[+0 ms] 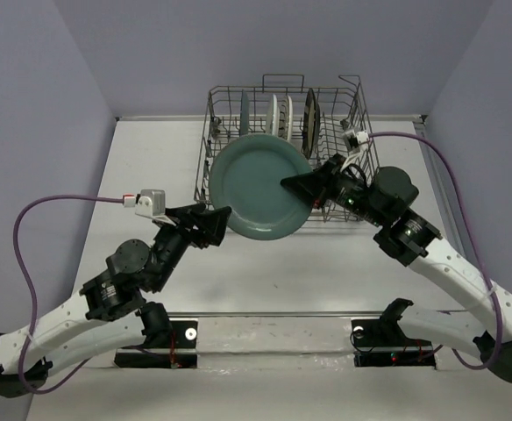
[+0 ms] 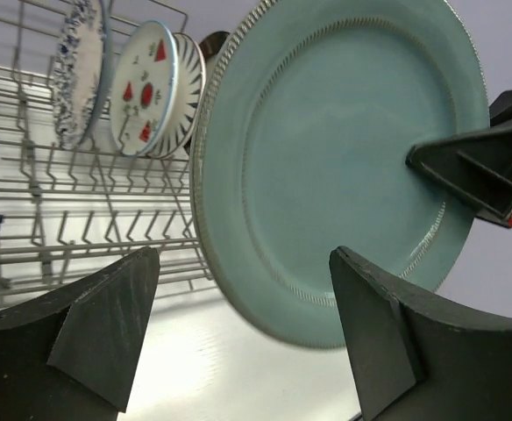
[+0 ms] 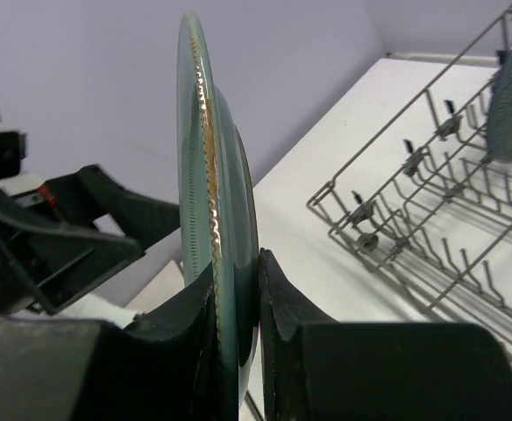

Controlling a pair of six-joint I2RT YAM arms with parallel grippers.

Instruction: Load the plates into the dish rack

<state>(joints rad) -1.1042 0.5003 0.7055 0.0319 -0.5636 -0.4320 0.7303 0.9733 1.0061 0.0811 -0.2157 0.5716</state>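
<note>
My right gripper [image 1: 298, 186] is shut on the rim of the plain teal-grey plate [image 1: 258, 186], holding it in the air in front of the dish rack [image 1: 230, 96]. In the right wrist view the plate [image 3: 205, 149] stands edge-on, pinched between my fingers [image 3: 282, 303]. My left gripper [image 1: 224, 217] is open at the plate's left edge, not touching; the left wrist view shows the plate [image 2: 344, 158] just beyond its spread fingers [image 2: 370, 316]. Several plates stand upright in the rack: blue floral [image 2: 81, 70], red fruit [image 2: 146, 88], striped [image 2: 188, 83], dark [image 1: 309, 118].
The grey wire rack [image 2: 81, 219] stands at the table's far middle, with unfilled tines [image 3: 431, 228] in its front rows. Purple walls close in both sides. The arms' purple cables [image 1: 440, 167] loop out to left and right.
</note>
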